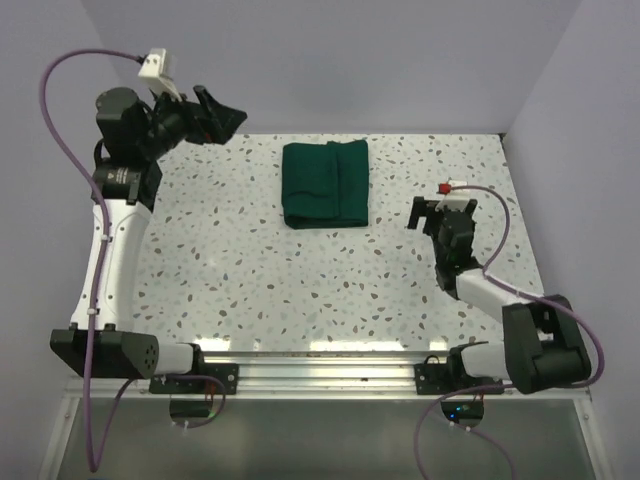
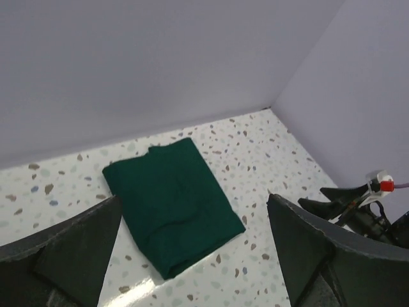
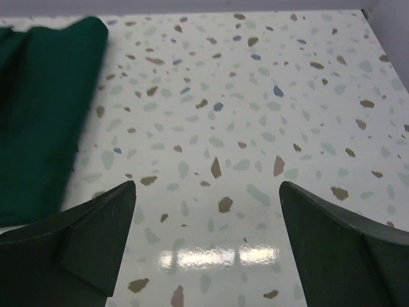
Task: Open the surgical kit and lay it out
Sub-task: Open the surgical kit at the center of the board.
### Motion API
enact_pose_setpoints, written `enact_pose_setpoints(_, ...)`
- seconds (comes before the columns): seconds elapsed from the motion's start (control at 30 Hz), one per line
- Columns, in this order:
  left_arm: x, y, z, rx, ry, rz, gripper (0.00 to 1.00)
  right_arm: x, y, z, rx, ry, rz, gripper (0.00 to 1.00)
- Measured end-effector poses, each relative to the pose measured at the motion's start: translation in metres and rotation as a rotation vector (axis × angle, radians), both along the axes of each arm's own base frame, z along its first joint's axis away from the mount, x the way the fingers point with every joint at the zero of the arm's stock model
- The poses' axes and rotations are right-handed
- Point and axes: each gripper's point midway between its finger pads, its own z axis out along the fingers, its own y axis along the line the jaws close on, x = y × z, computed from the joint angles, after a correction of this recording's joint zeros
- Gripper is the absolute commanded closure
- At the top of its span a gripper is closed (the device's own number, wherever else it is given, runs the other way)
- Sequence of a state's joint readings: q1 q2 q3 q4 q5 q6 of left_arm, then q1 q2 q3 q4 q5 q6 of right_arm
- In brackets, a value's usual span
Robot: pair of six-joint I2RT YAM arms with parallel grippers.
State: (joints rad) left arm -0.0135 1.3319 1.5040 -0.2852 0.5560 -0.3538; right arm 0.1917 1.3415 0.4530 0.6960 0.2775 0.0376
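The speckled table [image 1: 250, 260] is walled in pale grey on its far, left and right sides. The wrap [image 1: 325, 185] lies on it as a folded dark green bundle, closed and flat, near the middle of the far edge; the left wrist view [image 2: 172, 204] shows it whole, while the right wrist view [image 3: 38, 109] catches only one edge. The left gripper [image 1: 220, 115] hangs raised over the far left corner, its jaws wide and empty, well apart from the wrap. The right gripper [image 1: 432, 212] sits low near the right edge, beside the wrap but not touching it, its jaws likewise wide and holding nothing [image 3: 208, 185].
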Motion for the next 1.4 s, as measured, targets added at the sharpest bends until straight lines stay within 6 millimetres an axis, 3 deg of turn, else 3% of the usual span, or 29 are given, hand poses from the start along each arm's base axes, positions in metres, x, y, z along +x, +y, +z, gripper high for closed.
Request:
enact_pose_setpoints(0.03,-0.001,-0.002,0.02,-0.011,-0.033,-0.01,0.0,0.0,0.002,0.004,0.003,-0.009,0.006,0.01)
enact_pose_setpoints(0.1,-0.003,-0.003,0.06,-0.043,-0.095,-0.009,0.0,0.005,0.012,0.044,0.059,-0.059,0.024,0.01)
enact_pose_setpoints(0.17,-0.006,-0.003,0.087,-0.071,-0.169,0.0,0.0,0.012,0.024,0.088,0.108,-0.111,0.056,0.02)
enact_pose_setpoints(0.2,-0.01,-0.003,0.09,-0.09,-0.191,0.002,0.0,0.014,0.031,0.111,0.123,-0.132,0.078,0.01)
enact_pose_setpoints(0.27,-0.015,-0.004,0.063,-0.166,-0.171,0.001,0.0,0.011,0.05,0.151,0.155,-0.174,0.137,0.02)
enact_pose_setpoints(0.33,-0.014,-0.01,0.014,-0.255,-0.064,-0.039,0.0,-0.001,0.063,0.173,0.244,-0.17,0.162,0.02)
enact_pose_setpoints(0.37,-0.002,-0.013,-0.017,-0.291,0.012,-0.048,0.0,-0.006,0.064,0.176,0.291,-0.146,0.151,0.01)
enact_pose_setpoints(0.43,0.024,-0.021,-0.085,-0.322,0.194,-0.025,0.0,-0.016,0.061,0.172,0.405,-0.067,0.106,0.02)
enact_pose_setpoints(0.5,0.036,-0.031,-0.146,-0.3,0.364,0.031,0.0,-0.022,0.058,0.156,0.503,0.009,0.081,0.01)
enact_pose_setpoints(0.57,0.035,-0.045,-0.179,-0.243,0.455,0.06,0.0,-0.031,0.055,0.127,0.589,0.1,0.035,0.01)
enact_pose_setpoints(0.63,0.035,-0.056,-0.181,-0.186,0.478,0.068,0.0,-0.045,0.057,0.097,0.636,0.204,0.003,0.02)
enact_pose_setpoints(0.7,0.051,-0.063,-0.166,-0.133,0.439,0.082,0.0,-0.057,0.059,0.076,0.654,0.296,-0.024,0.02)
enact_pose_setpoints(0.77,0.07,-0.07,-0.153,-0.063,0.382,0.112,0.0,-0.066,0.059,0.067,0.653,0.354,-0.042,0.02)
enact_pose_setpoints(0.87,0.091,-0.085,-0.15,0.055,0.338,0.158,0.0,-0.077,0.058,0.065,0.646,0.406,-0.056,0.02)
enact_pose_setpoints(1.0,0.102,-0.154,-0.184,0.238,0.366,0.126,0.0,-0.093,0.06,0.068,0.66,0.447,-0.051,0.04)
enact_pose_setpoints(1.13,0.106,-0.207,-0.247,0.417,0.426,0.1,0.0,-0.118,0.057,0.07,0.655,0.488,-0.048,0.04)
enact_pose_setpoints(1.27,0.088,-0.225,-0.308,0.566,0.514,0.09,0.0,-0.144,0.048,0.075,0.633,0.495,-0.061,0.03)
enact_pose_setpoints(1.4,0.083,-0.221,-0.333,0.635,0.56,0.111,0.0,-0.168,0.036,0.082,0.613,0.471,-0.086,0.03)
